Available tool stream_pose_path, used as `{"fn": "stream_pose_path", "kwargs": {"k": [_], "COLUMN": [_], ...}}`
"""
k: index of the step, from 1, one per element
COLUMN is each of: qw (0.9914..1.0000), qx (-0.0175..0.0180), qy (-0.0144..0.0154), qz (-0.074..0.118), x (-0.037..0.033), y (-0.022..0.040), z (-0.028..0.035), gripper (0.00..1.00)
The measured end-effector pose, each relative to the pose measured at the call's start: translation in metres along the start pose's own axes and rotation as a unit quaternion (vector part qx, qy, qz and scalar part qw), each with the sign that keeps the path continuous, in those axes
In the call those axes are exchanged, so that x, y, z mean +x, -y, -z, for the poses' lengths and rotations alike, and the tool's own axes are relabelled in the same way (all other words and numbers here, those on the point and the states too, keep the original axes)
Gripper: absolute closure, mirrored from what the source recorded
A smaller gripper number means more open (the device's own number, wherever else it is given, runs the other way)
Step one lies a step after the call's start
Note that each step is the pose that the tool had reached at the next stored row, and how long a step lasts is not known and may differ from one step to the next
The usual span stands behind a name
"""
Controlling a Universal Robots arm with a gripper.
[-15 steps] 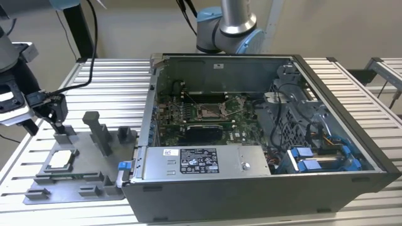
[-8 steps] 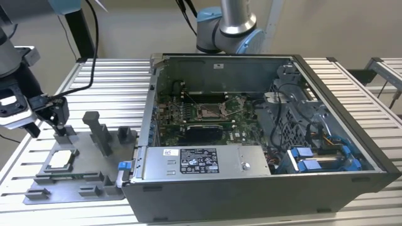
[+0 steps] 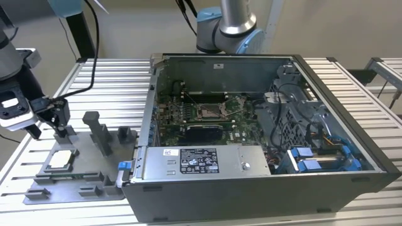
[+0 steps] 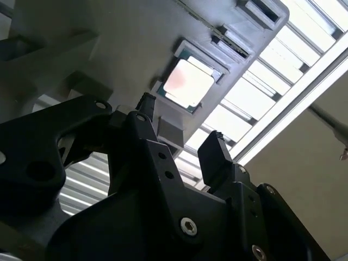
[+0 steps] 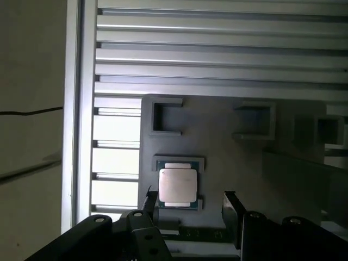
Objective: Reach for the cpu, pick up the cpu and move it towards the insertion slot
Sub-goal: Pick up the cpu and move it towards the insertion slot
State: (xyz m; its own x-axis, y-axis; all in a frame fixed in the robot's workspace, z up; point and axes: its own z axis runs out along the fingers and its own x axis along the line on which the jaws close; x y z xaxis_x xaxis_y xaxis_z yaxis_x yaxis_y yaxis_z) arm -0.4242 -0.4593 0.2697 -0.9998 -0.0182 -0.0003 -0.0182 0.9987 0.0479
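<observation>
nothing really readable here tbh; the white sticker on the power supply box has print, too tiny to make out

a slatted aluminium table carries an open grey metal computer case on the exterior view's right, with a flat grey plastic tray just beside it on the left. tall grey plastic posts stand upright on the tray's far side. inside the case, a silver labelled power supply box sits along the near wall, with blue plastic clips to its right.
</observation>
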Motion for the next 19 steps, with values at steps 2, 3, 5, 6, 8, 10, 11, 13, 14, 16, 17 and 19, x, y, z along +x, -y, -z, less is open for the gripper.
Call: {"fn": "stream_pose_path", "kwargs": {"k": [2,3,5,6,8,10,11,13,14,16,17,19], "qw": [1.00000,1.00000,1.00000,1.00000,1.00000,1.00000,1.00000,1.00000,1.00000,1.00000,1.00000,1.00000], "qx": [0.0001,0.0002,0.0003,0.0005,0.0006,0.0007,0.0007,0.0007,0.0007,0.0007,0.0007,0.0007], "qy": [0.0000,0.0000,0.0000,0.0000,-0.0001,0.0000,-0.0001,0.0000,0.0000,0.0000,0.0000,0.0001], "qz": [0.000,0.000,0.000,0.000,0.000,0.000,0.000,0.000,0.000,0.000,0.000,0.000], "x": [0.0000,0.0000,0.0000,0.0000,0.0000,0.0000,0.0001,0.0001,0.0001,0.0001,0.0002,0.0002], "y": [0.0001,0.0001,0.0001,0.0001,0.0002,0.0002,0.0002,0.0003,0.0003,0.0003,0.0003,0.0004], "z": [-0.0009,-0.0013,-0.0022,-0.0027,-0.0035,-0.0043,-0.0047,-0.0054,-0.0058,-0.0064,-0.0069,-0.0082], "gripper": [1.00,1.00,1.00,1.00,1.00,1.00,1.00,1.00,1.00,1.00,1.00,1.00]}}
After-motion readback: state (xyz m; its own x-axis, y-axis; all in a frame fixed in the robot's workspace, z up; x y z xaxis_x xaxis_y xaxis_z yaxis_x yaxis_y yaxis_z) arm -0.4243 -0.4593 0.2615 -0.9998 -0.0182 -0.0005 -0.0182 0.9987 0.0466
